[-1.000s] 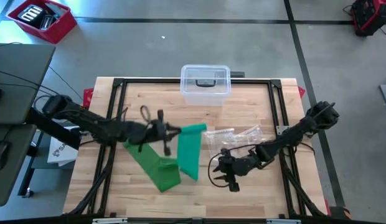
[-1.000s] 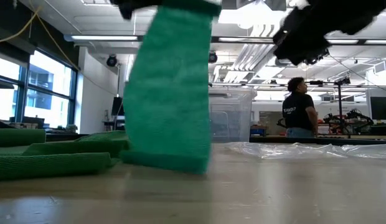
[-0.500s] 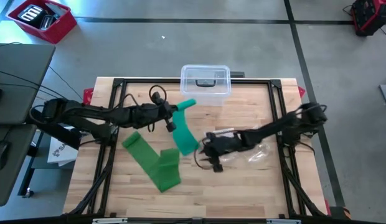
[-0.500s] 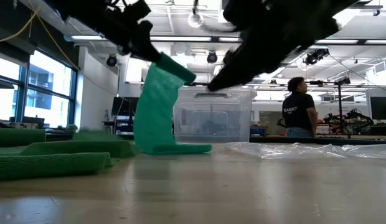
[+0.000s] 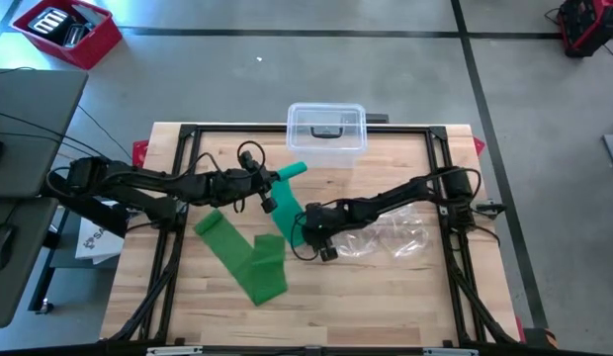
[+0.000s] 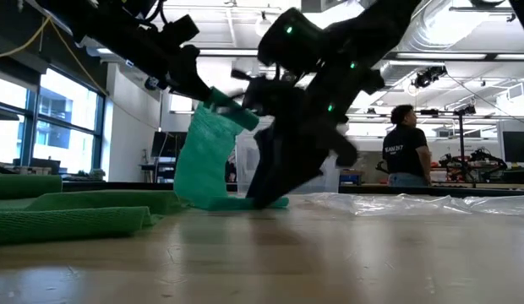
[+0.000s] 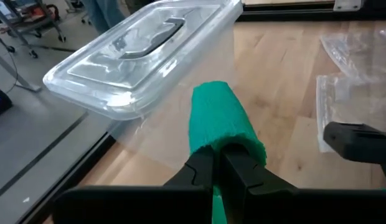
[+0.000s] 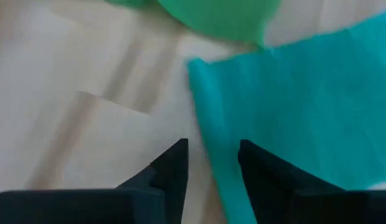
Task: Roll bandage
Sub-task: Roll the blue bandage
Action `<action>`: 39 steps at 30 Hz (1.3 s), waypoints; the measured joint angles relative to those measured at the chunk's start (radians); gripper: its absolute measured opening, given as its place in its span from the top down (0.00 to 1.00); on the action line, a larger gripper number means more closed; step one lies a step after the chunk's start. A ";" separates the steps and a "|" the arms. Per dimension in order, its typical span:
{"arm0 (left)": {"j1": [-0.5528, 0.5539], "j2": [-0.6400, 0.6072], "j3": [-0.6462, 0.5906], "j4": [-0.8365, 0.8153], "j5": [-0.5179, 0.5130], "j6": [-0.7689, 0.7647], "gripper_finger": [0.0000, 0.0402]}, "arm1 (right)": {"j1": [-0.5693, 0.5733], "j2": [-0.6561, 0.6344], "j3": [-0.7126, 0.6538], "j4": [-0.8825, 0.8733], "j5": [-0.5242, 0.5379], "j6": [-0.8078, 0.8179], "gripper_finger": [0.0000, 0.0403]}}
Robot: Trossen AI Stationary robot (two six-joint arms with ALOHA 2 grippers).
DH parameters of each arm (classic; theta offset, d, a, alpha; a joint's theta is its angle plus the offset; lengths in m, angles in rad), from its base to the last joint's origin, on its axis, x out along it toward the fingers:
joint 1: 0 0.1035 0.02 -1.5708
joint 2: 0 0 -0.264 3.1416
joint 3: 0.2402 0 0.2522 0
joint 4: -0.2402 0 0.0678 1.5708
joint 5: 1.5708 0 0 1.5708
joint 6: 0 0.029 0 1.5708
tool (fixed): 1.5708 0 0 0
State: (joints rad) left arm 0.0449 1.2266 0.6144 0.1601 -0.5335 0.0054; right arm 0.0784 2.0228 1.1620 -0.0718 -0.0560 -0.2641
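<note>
A green bandage [image 5: 252,269] lies in a folded zigzag on the wooden table. One end of a separate teal bandage rises to my left gripper [image 5: 277,184], which is shut on it, and the raised strip [image 6: 203,160] stands with its foot on the wood. My right gripper [image 5: 309,240] is open and low at that foot. In the right wrist view its fingers [image 8: 174,163] stand on either side of the strip's edge [image 8: 202,118]. The bunched free end [image 7: 219,112] pokes out past my left fingers. My left gripper pinches the bandage between its two fingers a little back from the free end [image 7: 225,138], which is bunched into a narrow roll. The fingers come from the table's left, slanting slightly down. The strip hangs slack below them, its lower part on the table. My right gripper: I cannot tell whether its open fingers touch the bandage.
A clear plastic box [image 5: 326,133] with a lid stands at the table's far edge. Clear plastic wrappers [image 5: 391,229] lie right of the bandage, under my right arm. A person [image 6: 406,152] stands in the room behind. Bare wood lies along the near edge.
My left gripper has carried the bandage's end toward the far edge and a little down, and the raised strip has followed, standing narrower and farther back. My right gripper has gone toward the table's left and down, to the foot of the strip.
</note>
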 joint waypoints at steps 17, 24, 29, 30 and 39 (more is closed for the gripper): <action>-0.056 -0.051 0.000 -0.089 -0.132 0.058 1.00 | 0.205 -0.238 0.008 -0.289 0.087 0.289 1.00; -0.060 -0.113 0.000 -0.096 -0.134 0.053 1.00 | 0.346 -0.394 0.009 -0.307 0.142 0.424 1.00; -0.079 -0.167 0.000 -0.082 -0.075 0.032 1.00 | 0.424 -0.422 0.009 -0.305 0.206 0.474 1.00; -0.087 -0.177 0.000 -0.085 -0.074 0.032 1.00 | 0.434 -0.422 0.009 -0.305 0.207 0.489 1.00; -0.130 -0.155 0.000 -0.199 0.062 -0.047 1.00 | 0.523 -0.428 0.129 -0.344 0.234 0.491 1.00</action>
State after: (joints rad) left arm -0.0853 1.0721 0.6147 -0.0393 -0.4716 -0.0421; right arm 0.6014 1.5952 1.2912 -0.4158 0.1779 0.2267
